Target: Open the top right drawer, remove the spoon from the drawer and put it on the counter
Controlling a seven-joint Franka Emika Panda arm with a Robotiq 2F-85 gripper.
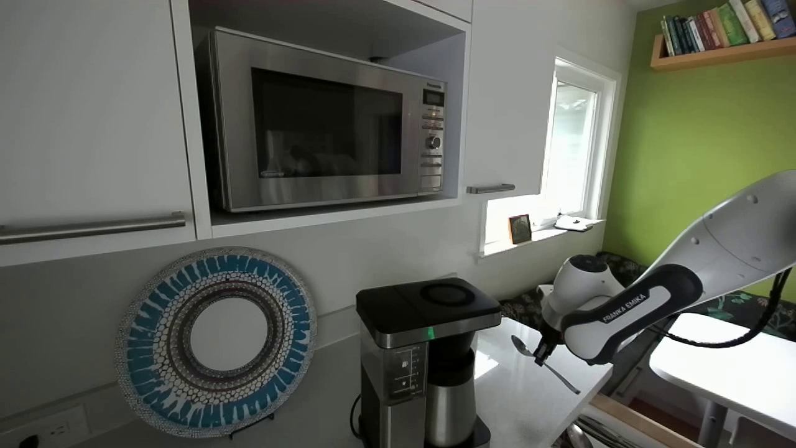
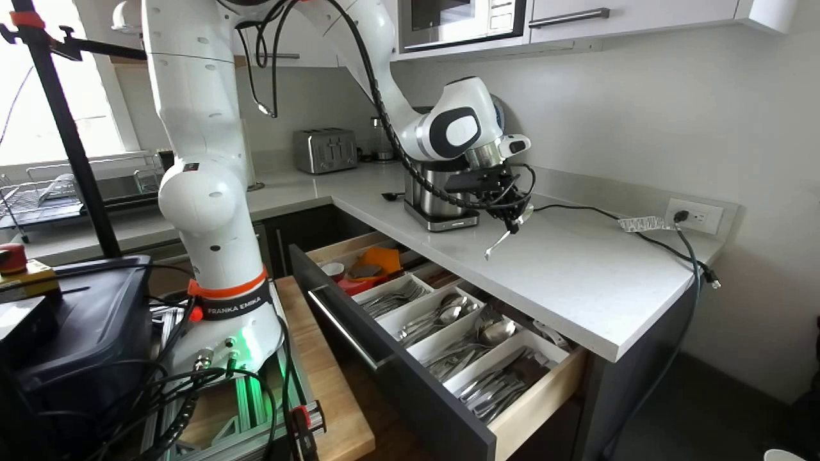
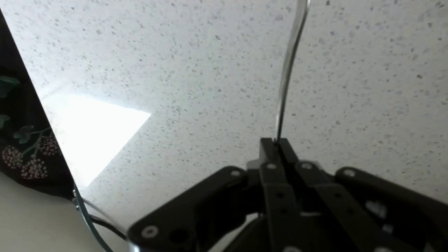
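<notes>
A metal spoon point(image 1: 563, 378) is held tilted over the counter point(image 1: 507, 398) in an exterior view, with its bowl on the far side of the fingers. My gripper point(image 1: 543, 354) is shut on it. In an exterior view the gripper point(image 2: 512, 225) and the spoon's handle point(image 2: 496, 246) are over the white counter point(image 2: 576, 275); I cannot tell whether the handle tip touches it. In the wrist view the thin handle point(image 3: 289, 66) runs up from the closed fingertips point(image 3: 275, 141). The drawer point(image 2: 391, 362) is pulled open, with cutlery in white trays.
The coffee machine point(image 1: 398, 373) stands on the counter close to the arm; it also shows in an exterior view point(image 2: 443, 222). A power cord point(image 2: 583, 207) runs along the back to an outlet point(image 2: 700, 218). A round patterned plate point(image 1: 149, 323) leans against the wall.
</notes>
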